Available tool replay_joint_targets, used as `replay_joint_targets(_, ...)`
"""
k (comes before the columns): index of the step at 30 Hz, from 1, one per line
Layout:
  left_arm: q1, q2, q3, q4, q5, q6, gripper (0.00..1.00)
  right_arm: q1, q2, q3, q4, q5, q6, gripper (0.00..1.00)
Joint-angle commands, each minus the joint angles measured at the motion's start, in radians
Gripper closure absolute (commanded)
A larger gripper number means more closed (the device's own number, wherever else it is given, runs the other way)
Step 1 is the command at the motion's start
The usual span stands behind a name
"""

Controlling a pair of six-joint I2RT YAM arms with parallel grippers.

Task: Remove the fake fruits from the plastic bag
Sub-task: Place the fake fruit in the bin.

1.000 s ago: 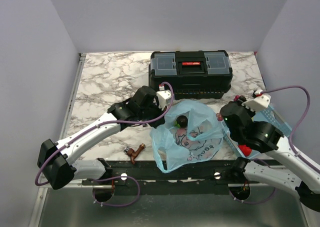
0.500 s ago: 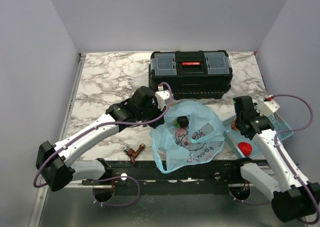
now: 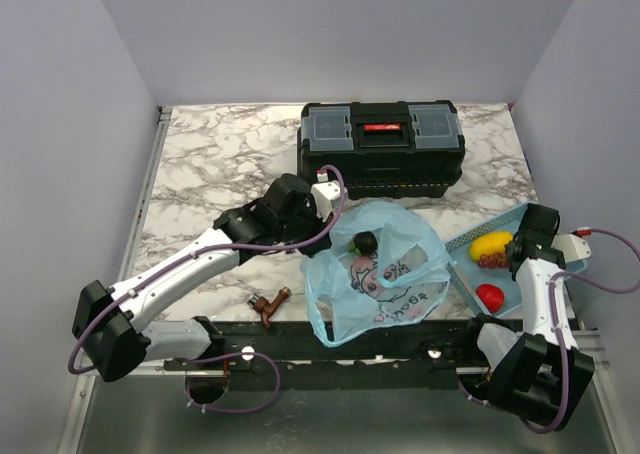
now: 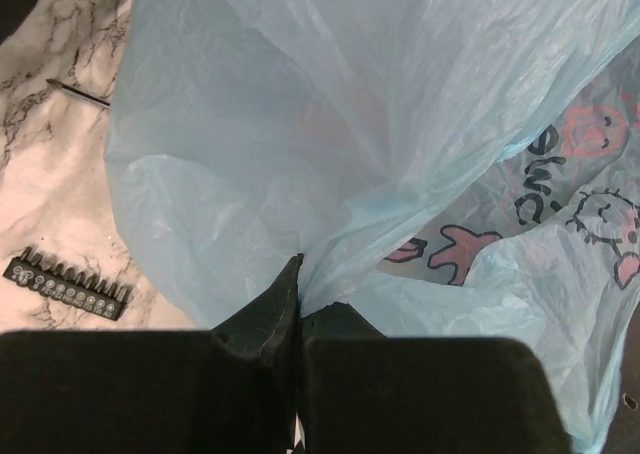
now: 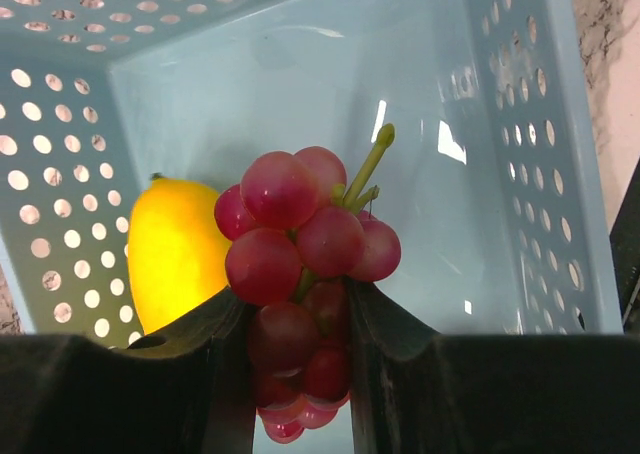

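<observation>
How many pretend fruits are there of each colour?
Yellow: 1, the mango
Purple-red: 1, the grapes
Red: 1, the red fruit
Black: 1, the dark fruit at the mouth of the plastic bag
Total: 4

The bag (image 3: pixel 335 289) is translucent light blue, printed with pink cartoon animals and dark writing. At its 12 o'clock sits a near-black fruit (image 3: pixel 365 242) with a green tip. The grapes (image 5: pixel 300 239) are reddish-purple on a green stem, and at their 12 o'clock is a yellow mango (image 5: pixel 175 259). The basket (image 5: pixel 520 124) is pale blue, dotted with holes. The toolbox (image 3: pixel 380 169) is black with a red latch. The table (image 3: pixel 220 154) is white marble, veined grey.
</observation>
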Motion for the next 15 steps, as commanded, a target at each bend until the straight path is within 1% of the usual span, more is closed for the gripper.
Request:
replay_joint_targets(1, -0.005, 0.064, 0.022, 0.029, 0.069, -0.02, 1.0, -0.01, -0.019, -0.029, 0.038, -0.009, 0.033, 0.76)
replay_joint_targets(2, -0.006, 0.067, 0.029, 0.025, 0.074, -0.018, 1.0, -0.011, -0.022, -0.026, 0.026, -0.01, 0.041, 0.72)
replay_joint_targets(3, -0.005, 0.066, 0.03, 0.021, 0.071, -0.018, 1.0, -0.01, -0.025, -0.024, 0.009, -0.009, 0.057, 0.62)
replay_joint_targets(4, -0.006, 0.064, 0.025, 0.023, 0.065, -0.017, 1.0, -0.01, -0.032, -0.023, 0.004, -0.013, 0.065, 0.56)
replay_joint_targets(5, -0.005, 0.059, 0.018, 0.028, 0.059, -0.017, 1.0, -0.01, -0.036, -0.019, -0.011, -0.019, 0.076, 0.44)
replay_joint_targets(6, -0.006, 0.056, 0.008, 0.036, 0.054, -0.017, 1.0, -0.01, -0.036, -0.005, -0.037, -0.025, 0.089, 0.35)
replay_joint_targets(7, -0.005, 0.056, 0.004, 0.041, 0.05, -0.019, 1.0, -0.011, -0.038, 0.011, -0.056, -0.033, 0.088, 0.24)
replay_joint_targets(8, -0.005, 0.06, 0.007, 0.041, 0.047, -0.022, 1.0, -0.009, -0.043, 0.027, -0.074, -0.043, 0.082, 0.16)
replay_joint_targets(9, -0.005, 0.065, 0.012, 0.04, 0.045, -0.023, 1.0, -0.009, -0.056, 0.034, -0.078, -0.054, 0.077, 0.12)
replay_joint_targets(12, -0.008, 0.071, 0.037, 0.041, 0.028, -0.022, 1.0, -0.01, -0.115, 0.066, -0.108, -0.073, 0.065, 0.09)
replay_joint_targets(13, -0.008, 0.069, 0.042, 0.044, 0.022, -0.019, 1.0, -0.01, -0.134, 0.089, -0.13, -0.098, 0.058, 0.08)
replay_joint_targets(15, -0.007, 0.06, 0.044, 0.05, 0.011, -0.009, 1.0, -0.009, -0.18, 0.129, -0.146, -0.186, 0.027, 0.02)
